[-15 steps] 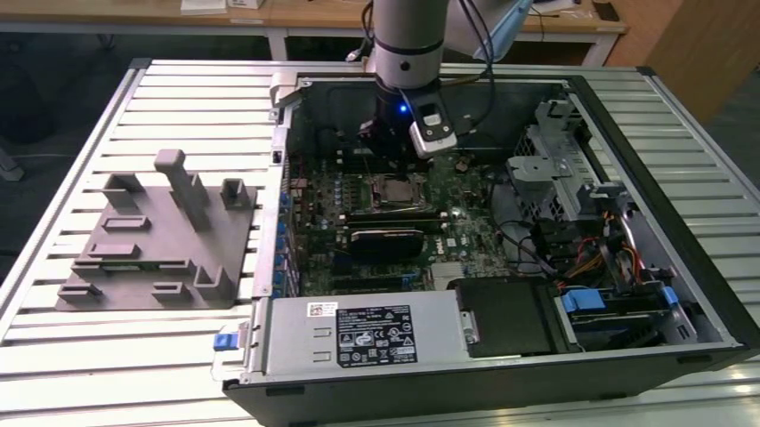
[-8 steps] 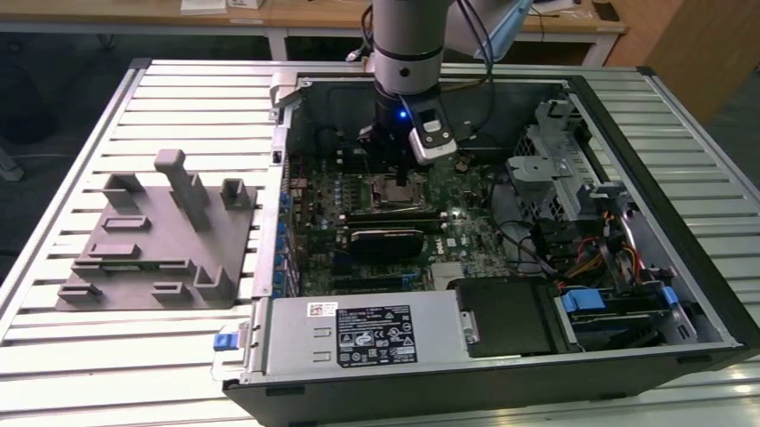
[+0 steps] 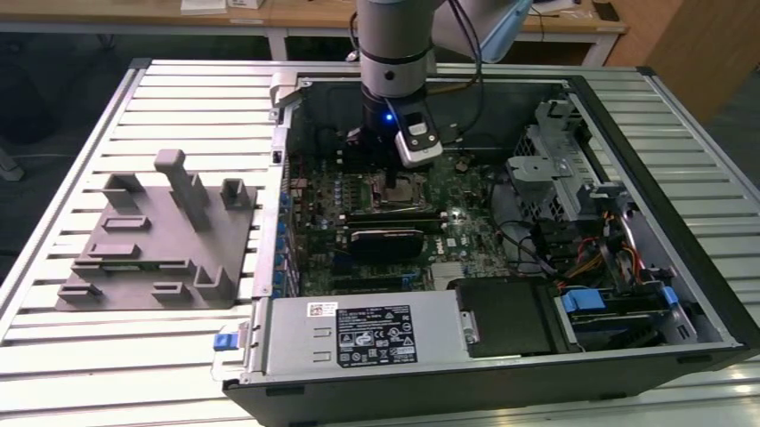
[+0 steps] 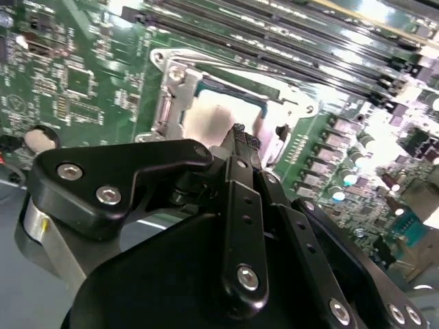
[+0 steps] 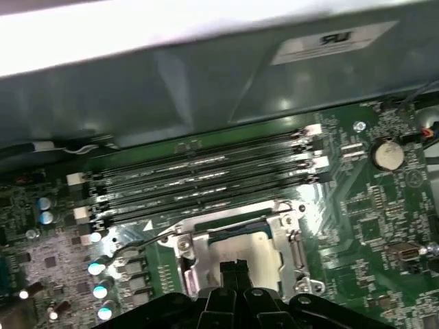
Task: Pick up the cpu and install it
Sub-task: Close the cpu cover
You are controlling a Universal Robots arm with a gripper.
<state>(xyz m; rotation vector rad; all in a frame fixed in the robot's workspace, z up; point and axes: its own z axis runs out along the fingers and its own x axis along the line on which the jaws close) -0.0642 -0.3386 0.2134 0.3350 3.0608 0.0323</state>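
The cpu (image 5: 259, 251), a pale shiny square, lies flat inside the metal-framed socket (image 5: 186, 255) on the green motherboard; it shows in both wrist views, and the second wrist view has the cpu (image 4: 209, 118) within the socket frame (image 4: 171, 72). My gripper (image 5: 234, 266) hangs right over the chip, its two black fingers (image 4: 239, 140) pressed together with the tips at the cpu's top; touching or just above, I cannot tell. In the exterior view my gripper (image 3: 397, 174) reaches down into the open computer case (image 3: 618, 374) over the socket (image 3: 401, 189).
Rows of memory slots (image 5: 206, 179) run beside the socket, with capacitors (image 5: 99, 277) on the other side. A power supply (image 3: 356, 334) and drive bay (image 3: 558, 169) line the case walls. A grey fixture block (image 3: 160, 236) stands on the slatted table at the exterior view's left.
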